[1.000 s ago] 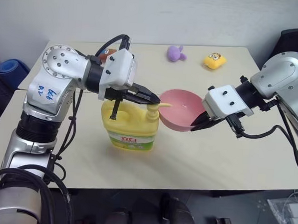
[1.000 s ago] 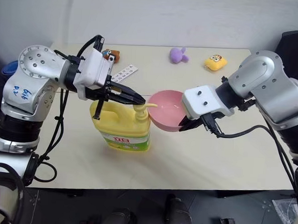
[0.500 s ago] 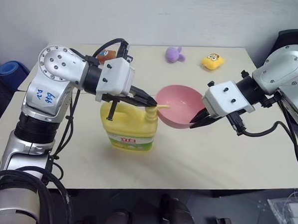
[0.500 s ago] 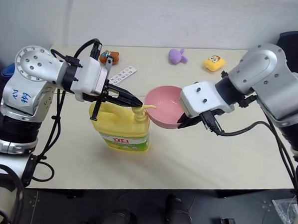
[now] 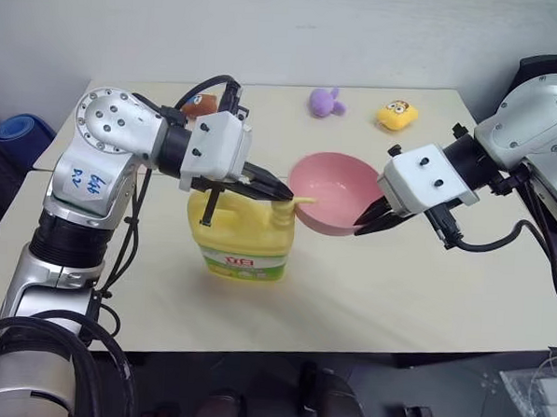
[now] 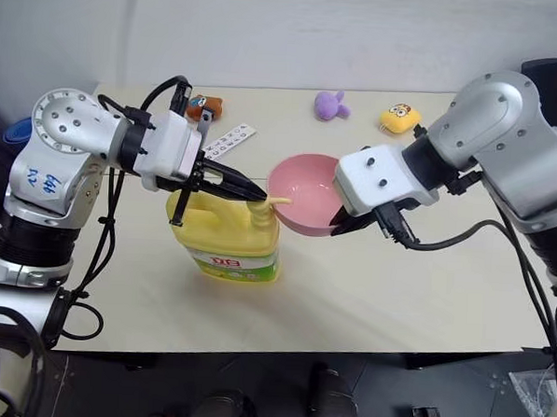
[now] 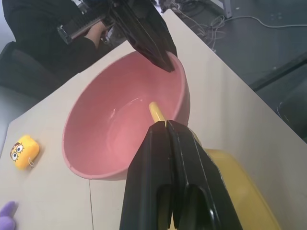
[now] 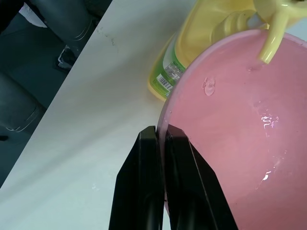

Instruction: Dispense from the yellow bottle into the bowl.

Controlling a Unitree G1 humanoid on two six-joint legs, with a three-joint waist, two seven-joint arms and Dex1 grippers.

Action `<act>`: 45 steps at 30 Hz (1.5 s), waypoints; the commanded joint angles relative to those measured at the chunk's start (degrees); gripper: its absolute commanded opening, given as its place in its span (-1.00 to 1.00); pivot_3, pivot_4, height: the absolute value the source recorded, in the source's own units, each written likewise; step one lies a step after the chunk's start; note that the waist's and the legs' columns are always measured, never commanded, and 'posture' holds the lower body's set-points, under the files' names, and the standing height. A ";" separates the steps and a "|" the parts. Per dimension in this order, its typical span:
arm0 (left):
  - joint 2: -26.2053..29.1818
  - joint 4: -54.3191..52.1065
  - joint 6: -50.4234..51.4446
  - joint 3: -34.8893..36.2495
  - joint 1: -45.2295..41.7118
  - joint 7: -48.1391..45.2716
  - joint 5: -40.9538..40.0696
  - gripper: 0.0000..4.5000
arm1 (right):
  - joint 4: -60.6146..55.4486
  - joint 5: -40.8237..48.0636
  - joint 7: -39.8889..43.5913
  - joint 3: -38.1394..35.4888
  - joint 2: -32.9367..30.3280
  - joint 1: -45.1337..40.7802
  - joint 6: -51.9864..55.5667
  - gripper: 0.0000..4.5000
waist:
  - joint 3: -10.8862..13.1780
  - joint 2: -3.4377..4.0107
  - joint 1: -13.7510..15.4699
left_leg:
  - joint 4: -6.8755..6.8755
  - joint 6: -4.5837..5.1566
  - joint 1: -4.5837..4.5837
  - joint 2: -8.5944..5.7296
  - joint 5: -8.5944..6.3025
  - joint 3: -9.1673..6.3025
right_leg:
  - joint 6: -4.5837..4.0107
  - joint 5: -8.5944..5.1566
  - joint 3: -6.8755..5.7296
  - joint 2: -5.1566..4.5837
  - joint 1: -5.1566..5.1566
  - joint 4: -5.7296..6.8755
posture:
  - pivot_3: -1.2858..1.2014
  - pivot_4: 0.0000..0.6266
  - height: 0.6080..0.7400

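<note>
The squat yellow plastic bottle [image 5: 242, 239] with a pump top stands upright near the table's [image 5: 395, 299] middle, its spout reaching over the rim of the shallow pink plastic bowl [image 5: 328, 192] just to its right. The left gripper [image 5: 281, 192], fingers pressed together, rests on the pump head. The right gripper [image 5: 364, 220] is clamped on the bowl's right rim, holding it raised and tilted. A purple plush toy [image 5: 324, 101] and a yellow one [image 5: 397, 114] lie far back.

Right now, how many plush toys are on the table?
3: purple plush and yellow plush along the far edge, orange-brown plush far left, partly hidden behind the left arm.
</note>
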 commanded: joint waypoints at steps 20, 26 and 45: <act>1.65 0.01 31.15 11.19 -8.56 2.58 -15.82 -0.22 | -5.13 -0.99 3.04 -9.42 -0.06 9.19 2.11 -1.00 | -0.05 -0.11 -0.20 | -0.01 -0.05 -0.16 0.18 -0.05 0.04 | 0.01 0.03 0.14 0.36 -0.46 -0.10 | 0.03 -0.52 1.00; 14.65 -5.24 46.81 23.24 -6.57 2.75 -27.07 0.58 | -5.17 -5.06 -2.38 -13.00 0.67 18.66 1.07 -1.00 | -0.03 -0.16 0.05 | 0.09 -0.09 -0.65 0.15 -0.03 0.15 | -0.01 0.03 0.28 0.35 -1.05 0.08 | 0.03 -0.52 1.00; 30.62 -31.74 56.36 69.15 51.75 -5.43 -28.27 0.99 | 8.42 -23.30 -19.62 -16.41 11.51 37.48 -11.72 -1.00 | -0.01 -0.38 -0.52 | -0.06 -0.49 -0.27 0.30 -0.04 0.39 | -0.35 -0.16 0.55 0.62 -1.07 0.40 | 0.03 -0.52 1.00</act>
